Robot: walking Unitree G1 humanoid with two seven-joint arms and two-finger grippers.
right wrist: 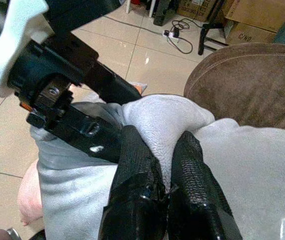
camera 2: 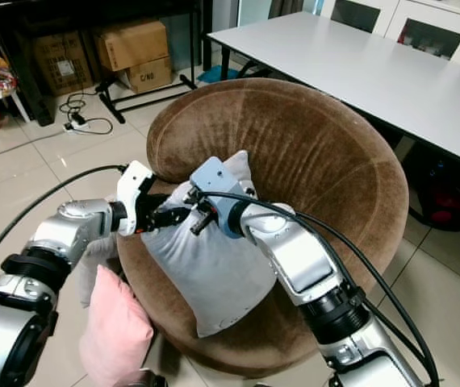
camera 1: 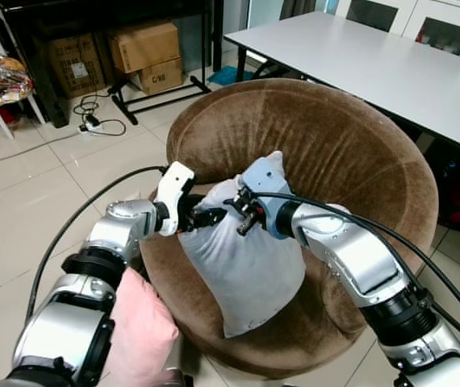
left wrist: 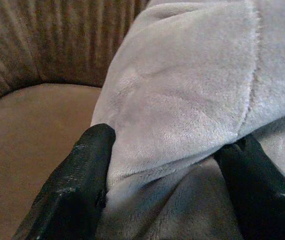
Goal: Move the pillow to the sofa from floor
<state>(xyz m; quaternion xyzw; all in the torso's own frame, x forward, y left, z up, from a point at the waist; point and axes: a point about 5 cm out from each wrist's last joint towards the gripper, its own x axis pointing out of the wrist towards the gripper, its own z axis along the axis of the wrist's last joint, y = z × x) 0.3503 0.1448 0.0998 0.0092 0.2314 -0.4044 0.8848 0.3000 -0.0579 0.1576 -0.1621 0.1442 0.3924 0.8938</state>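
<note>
Tiled floor [camera 1: 20, 201] beneath a round brown sofa [camera 1: 351, 153]: left gripper [camera 1: 211, 216] clamps the grey pillow [camera 1: 246, 266] fold between its jaws, pillow resting on the sofa seat, right gripper [right wrist: 165, 150] pinching its upper corner, jaws clenched.

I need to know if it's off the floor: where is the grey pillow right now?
The grey pillow lies on the seat of the brown round sofa, centre of the head views, pinched by the left gripper and right gripper.
</note>
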